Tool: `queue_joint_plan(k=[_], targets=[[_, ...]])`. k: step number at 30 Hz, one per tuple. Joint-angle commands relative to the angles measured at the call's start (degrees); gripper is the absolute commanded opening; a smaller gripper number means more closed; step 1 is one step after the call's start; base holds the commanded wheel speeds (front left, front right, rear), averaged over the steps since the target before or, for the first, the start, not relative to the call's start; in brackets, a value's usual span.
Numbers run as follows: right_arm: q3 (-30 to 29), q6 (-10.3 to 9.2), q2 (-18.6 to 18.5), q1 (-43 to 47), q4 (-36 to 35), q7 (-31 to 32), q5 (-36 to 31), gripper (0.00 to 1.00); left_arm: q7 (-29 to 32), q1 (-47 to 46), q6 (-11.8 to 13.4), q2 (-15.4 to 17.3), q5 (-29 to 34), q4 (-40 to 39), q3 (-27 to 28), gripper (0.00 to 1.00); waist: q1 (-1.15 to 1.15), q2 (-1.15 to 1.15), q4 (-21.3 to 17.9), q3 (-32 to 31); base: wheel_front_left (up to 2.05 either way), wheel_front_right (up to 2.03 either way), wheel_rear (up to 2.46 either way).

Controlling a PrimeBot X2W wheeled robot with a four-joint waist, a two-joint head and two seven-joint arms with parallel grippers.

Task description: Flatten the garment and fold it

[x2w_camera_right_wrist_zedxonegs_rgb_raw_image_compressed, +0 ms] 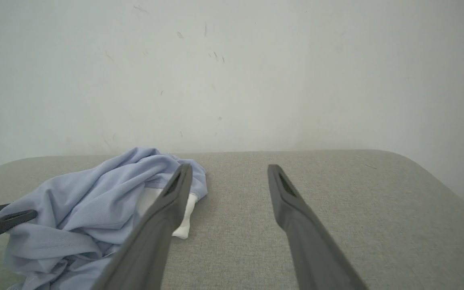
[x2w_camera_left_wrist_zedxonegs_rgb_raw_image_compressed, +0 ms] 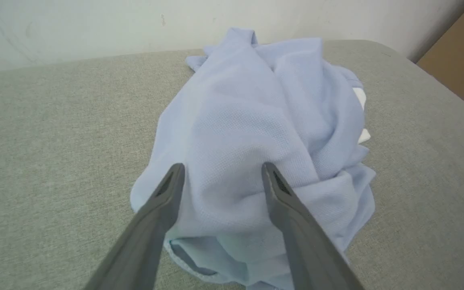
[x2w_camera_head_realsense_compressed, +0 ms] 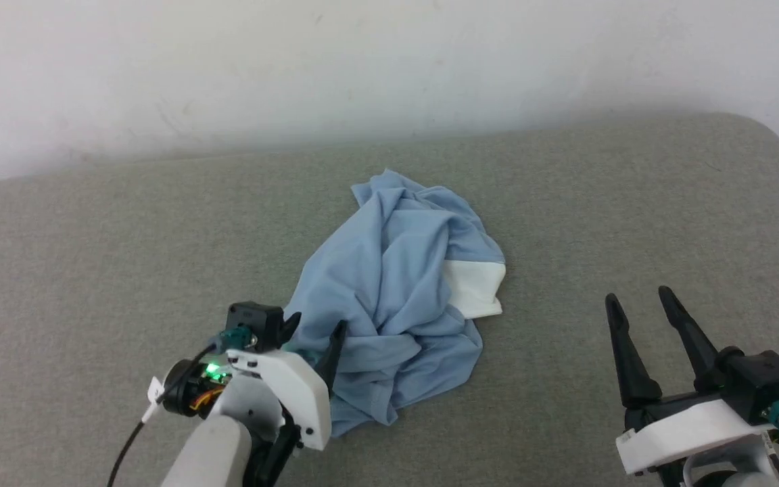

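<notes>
Left gripper (x2w_camera_head_realsense_compressed: 315, 326), jaws spread wide and holding nothing, is poised at the near left edge of the garment (x2w_camera_head_realsense_compressed: 389, 284); whether its fingertips touch the cloth cannot be told. Right gripper (x2w_camera_head_realsense_compressed: 638, 295), equally wide and empty, hangs well apart over the near right part of the grey padded surface (x2w_camera_head_realsense_compressed: 92, 257). The garment lies in a crumpled heap about the middle of that surface, its white patch (x2w_camera_head_realsense_compressed: 474, 287) on the right side. Step in hand, by judgement: another grasp for flattening. The next move calls for closing on an outer edge, not a bunched fold, with the right gripper brought across to spread the cloth.
</notes>
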Motion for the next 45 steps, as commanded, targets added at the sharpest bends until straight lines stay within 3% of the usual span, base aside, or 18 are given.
queue_joint_plan(k=[1,2,3,9,16,22,25,29,30,31,37,41,45], targets=[[-0.10,-0.05,0.12,-0.46,0.26,-0.39,0.33,1.00,1.42,-1.47,0.08,0.37,0.09,1.68,-0.07,1.00,-0.01,0.00,-0.90,0.10,0.00,0.00,0.00],[-0.24,-0.05,0.12,-0.38,0.40,-0.48,0.45,1.00,2.15,-1.90,0.03,0.57,0.23,2.52,-0.32,0.43,-0.01,0.00,-1.06,0.08,0.00,0.00,0.00],[-0.32,-0.05,0.12,-0.29,0.56,-0.54,0.55,1.00,2.16,-2.21,-0.10,0.60,0.08,2.86,-0.40,0.00,-0.01,0.00,-1.18,0.03,0.00,0.00,0.00],[-1.27,-0.05,0.12,0.58,1.23,-0.91,0.84,1.00,-0.57,-0.28,1.36,1.73,0.14,-1.78,0.75,0.00,-0.01,0.00,-0.38,-0.79,0.00,0.00,0.00],[-2.41,-0.05,0.12,1.88,0.71,-0.80,0.58,1.00,4.17,17.54,9.22,5.54,-1.10,-14.28,6.62,0.00,-0.01,0.00,2.10,-2.20,0.00,0.00,0.00],[-3.34,-0.05,0.12,2.97,-0.78,-0.03,-0.49,1.00,8.90,32.10,13.47,6.00,-5.03,-20.50,11.10,0.00,-0.01,0.00,4.50,-2.44,0.00,0.00,0.00],[-3.49,-0.05,0.12,3.43,-1.41,0.41,-0.82,1.00,11.18,36.29,14.14,6.34,-7.24,-21.12,12.82,0.00,-0.01,0.00,4.98,-2.62,0.00,0.00,0.00],[-3.72,-0.05,0.12,3.91,-2.02,0.85,-0.96,1.00,10.71,37.47,12.87,5.31,-10.43,-22.60,13.54,0.00,-0.01,0.00,5.08,-2.97,0.00,0.00,0.00],[-3.85,-0.05,0.12,4.05,-2.15,0.93,-0.92,1.00,9.64,36.82,12.32,4.66,-11.39,-23.09,13.75,0.42,-0.01,0.00,5.06,-3.07,0.00,0.00,0.00],[-3.90,-0.05,0.12,4.16,-2.24,1.01,-0.89,1.00,8.71,35.98,11.66,4.49,-11.77,-23.59,13.72,1.00,-0.01,0.00,4.97,-3.16,0.00,0.00,0.00],[-3.93,-0.05,0.12,4.08,-2.78,1.35,-0.82,1.00,1.19,27.71,10.56,4.57,-10.10,-26.44,14.91,1.00,-0.01,0.00,3.98,-2.84,0.00,0.00,0.00],[-3.67,-0.05,0.12,2.85,-3.43,1.49,-0.81,1.00,-2.38,16.37,8.39,5.71,-7.29,-24.72,12.87,1.00,-0.01,0.00,2.63,-0.87,0.00,0.00,0.00],[-2.94,-0.05,0.12,0.57,-3.91,1.52,-1.04,1.00,-2.13,2.37,5.81,6.67,-5.26,-19.50,9.88,1.00,-0.01,0.00,0.05,2.64,0.00,0.00,0.00]])
